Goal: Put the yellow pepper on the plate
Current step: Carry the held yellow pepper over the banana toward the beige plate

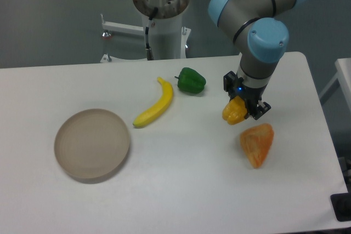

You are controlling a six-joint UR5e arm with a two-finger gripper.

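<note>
The yellow pepper [232,112] is small and yellow-orange, at the right of the table. My gripper [241,110] comes down on it from above, its dark fingers closed on the pepper's top and right side. I cannot tell whether the pepper rests on the table or is off it. The plate [92,144] is round, beige and bare, at the left front of the table, far from the gripper.
A larger orange wedge-shaped pepper [257,143] lies just in front and right of the gripper. A green pepper [191,80] and a yellow banana [155,104] lie at the middle back. The arm's base column [163,20] stands behind the table.
</note>
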